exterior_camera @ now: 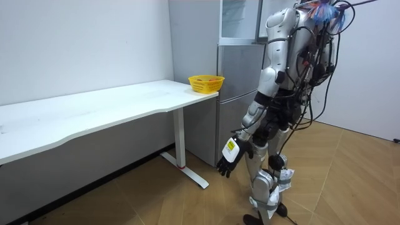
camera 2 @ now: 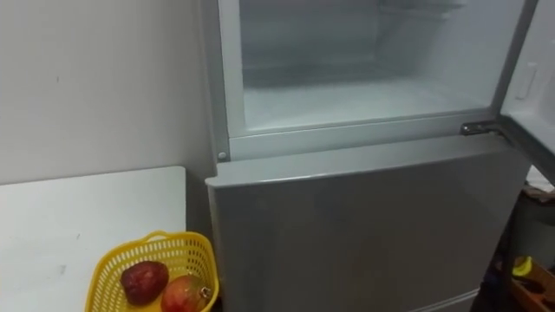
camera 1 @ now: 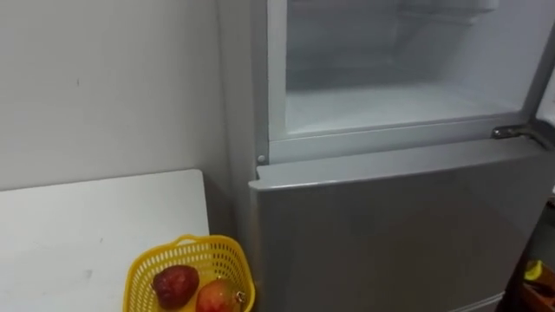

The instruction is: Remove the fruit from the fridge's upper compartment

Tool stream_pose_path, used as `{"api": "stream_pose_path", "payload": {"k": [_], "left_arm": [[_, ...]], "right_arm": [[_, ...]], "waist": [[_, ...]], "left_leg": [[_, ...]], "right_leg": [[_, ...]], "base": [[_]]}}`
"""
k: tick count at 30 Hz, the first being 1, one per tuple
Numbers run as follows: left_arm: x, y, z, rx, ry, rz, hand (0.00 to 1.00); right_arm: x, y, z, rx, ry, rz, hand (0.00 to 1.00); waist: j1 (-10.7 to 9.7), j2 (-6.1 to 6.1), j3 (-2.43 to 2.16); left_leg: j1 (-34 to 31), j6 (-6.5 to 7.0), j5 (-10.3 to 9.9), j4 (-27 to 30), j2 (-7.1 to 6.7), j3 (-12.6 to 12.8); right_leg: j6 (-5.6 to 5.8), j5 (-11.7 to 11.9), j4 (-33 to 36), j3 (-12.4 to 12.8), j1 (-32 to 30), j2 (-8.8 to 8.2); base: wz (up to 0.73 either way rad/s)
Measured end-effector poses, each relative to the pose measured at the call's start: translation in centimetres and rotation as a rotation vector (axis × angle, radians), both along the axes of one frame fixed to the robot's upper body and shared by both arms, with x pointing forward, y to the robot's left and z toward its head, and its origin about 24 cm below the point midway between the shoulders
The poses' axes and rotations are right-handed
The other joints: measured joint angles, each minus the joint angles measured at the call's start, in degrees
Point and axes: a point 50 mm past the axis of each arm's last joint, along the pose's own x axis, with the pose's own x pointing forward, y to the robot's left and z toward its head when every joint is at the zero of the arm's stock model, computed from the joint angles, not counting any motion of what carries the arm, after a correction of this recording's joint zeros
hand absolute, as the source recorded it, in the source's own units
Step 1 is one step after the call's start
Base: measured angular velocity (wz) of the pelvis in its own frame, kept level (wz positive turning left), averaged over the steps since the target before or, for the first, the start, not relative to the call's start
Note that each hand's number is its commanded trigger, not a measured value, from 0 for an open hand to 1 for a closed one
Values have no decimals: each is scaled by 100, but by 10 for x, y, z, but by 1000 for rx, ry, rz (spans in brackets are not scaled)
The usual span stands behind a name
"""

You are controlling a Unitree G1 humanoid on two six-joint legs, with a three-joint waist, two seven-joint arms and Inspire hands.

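The fridge stands with its upper compartment open. Its white floor runs level from side to side, and its door is swung out to the right past the hinge. The lower door is closed. On the left, the desk ends just beside the fridge's side. A yellow basket sits at that corner, close to the edge. Two reddish fruits lie in it side by side – roundish, with no clear long axis. The robot stands facing the fridge. Its left hand hangs low by its thigh, fingers loose and holding nothing – well apart from fridge and basket.
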Motion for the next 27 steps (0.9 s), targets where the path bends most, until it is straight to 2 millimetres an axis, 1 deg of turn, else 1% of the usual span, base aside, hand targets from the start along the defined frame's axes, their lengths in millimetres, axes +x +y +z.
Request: {"api": "stream_pose_path", "payload": {"k": [2,3,5,6,7,8,9,11,12,14,16,17,20,22,24,27], "left_arm": [[2,4,2,10,-15,3,0],[3,6,3,16,-28,13,0],[7,11,6,33,-63,21,0],[8,13,7,40,-73,28,0],[8,17,9,53,-80,41,0],[7,21,11,64,-82,55,0],[6,23,11,71,-82,61,0],[2,31,15,96,-89,89,0],[2,32,15,103,-89,91,0],[1,36,17,115,-93,99,0],[1,37,17,111,-91,98,0],[1,37,17,108,-91,98,0],[1,37,17,98,-89,90,0],[2,36,17,91,-82,73,0],[2,37,17,87,-80,68,0],[1,36,17,84,-61,29,0]], "right_arm": [[5,-7,6,0,-47,-65,0],[9,-11,11,4,-72,-99,0],[14,-23,25,22,-154,-190,0],[15,-26,27,25,-166,-214,0],[15,-35,33,23,-183,-263,0],[14,-44,40,13,-197,-303,0],[15,-49,44,4,-206,-319,0],[15,-69,62,-41,-251,-372,0],[15,-74,67,-52,-261,-384,0],[15,-93,86,-109,-302,-421,0],[15,-102,98,-142,-331,-437,0],[16,-106,103,-154,-352,-448,0],[17,-108,107,-159,-378,-467,0],[24,-108,109,-155,-400,-462,0],[29,-108,113,-168,-409,-452,0],[33,-108,125,-218,-436,-428,0]], "waist": [[5,-20,4],[4,-47,-8],[-28,-81,-13],[-41,-101,-4],[-63,-135,9],[-90,-165,6],[-112,-175,5],[-172,-230,4],[-175,-242,0],[-175,-281,-3],[-169,-313,1],[-170,-340,0],[-174,-397,4],[-174,-418,7],[-177,-411,6],[-164,-373,10]], "left_leg": [[-16,0,1,5,-5,0],[-48,0,1,12,-8,1],[-155,2,3,44,-14,0],[-167,3,5,49,-16,0],[-172,3,5,50,-17,1],[-173,3,5,55,-19,2],[-177,3,5,56,-19,2],[-186,3,5,59,-25,4],[-194,3,5,59,-26,4],[-191,3,5,52,-31,10],[-174,3,5,41,-30,11],[-162,3,5,40,-27,11],[-149,3,5,41,-13,35],[-148,3,5,41,-7,48],[-145,3,5,41,-8,46],[-141,3,5,41,-13,31]], "right_leg": [[2,1,8,0,-1,-2],[7,-6,19,1,-31,-4],[8,-9,57,-1,-169,-13],[8,-9,71,3,-183,-14],[7,-12,73,-2,-180,-15],[7,-12,52,-7,-170,-18],[8,-12,35,-8,-163,-18],[10,-10,11,7,-164,-16],[10,-10,11,8,-171,-14],[13,-9,5,22,-178,19],[13,-9,0,24,-162,21],[12,-9,-4,29,-148,26],[11,-9,-27,27,-105,38],[8,-7,-24,26,-99,41],[8,-7,-22,25,-105,41],[8,-7,-25,3,-114,35]], "base": [[0],[0],[0],[0],[0],[0],[0],[0],[-4],[-3],[-2],[0],[0],[0],[0],[4]]}}
